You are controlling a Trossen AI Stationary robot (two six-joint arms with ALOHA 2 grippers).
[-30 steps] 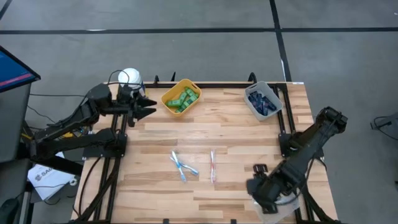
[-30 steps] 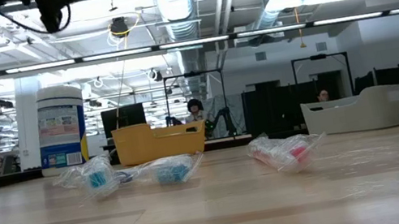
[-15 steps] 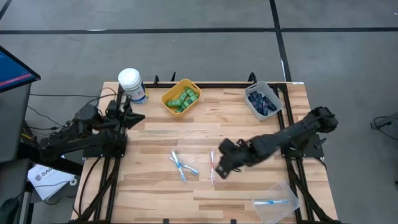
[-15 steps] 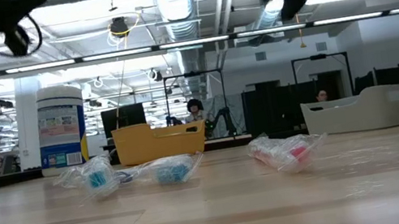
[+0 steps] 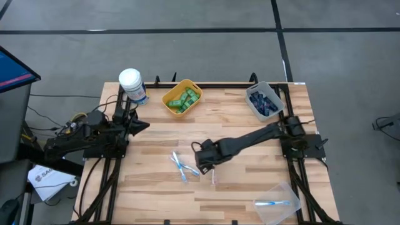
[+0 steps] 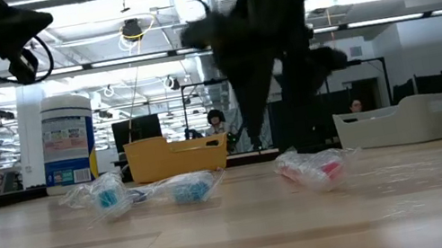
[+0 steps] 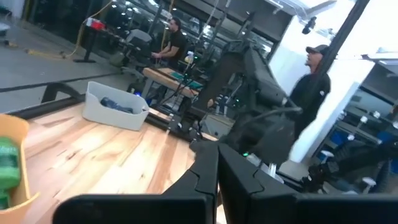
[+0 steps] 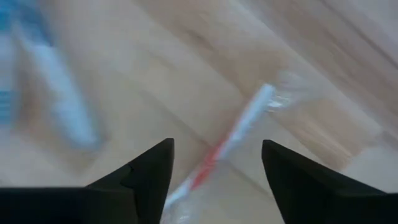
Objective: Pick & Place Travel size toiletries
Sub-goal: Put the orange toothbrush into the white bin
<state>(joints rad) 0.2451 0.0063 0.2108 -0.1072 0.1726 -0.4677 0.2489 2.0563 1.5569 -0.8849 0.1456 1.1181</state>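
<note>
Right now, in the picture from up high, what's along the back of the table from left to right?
White-lidded canister → yellow bin holding green packs → grey bin holding dark navy tubes.

canister (image 6: 67, 140) label unreadable, no legible text

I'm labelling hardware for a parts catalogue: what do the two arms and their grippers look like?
Both arms are dark, nearly black, slim and jointed, on black frame bases. The left gripper and right gripper each end in two tapered, pointed black fingers. Thin cables trail by the left arm's base.
</note>
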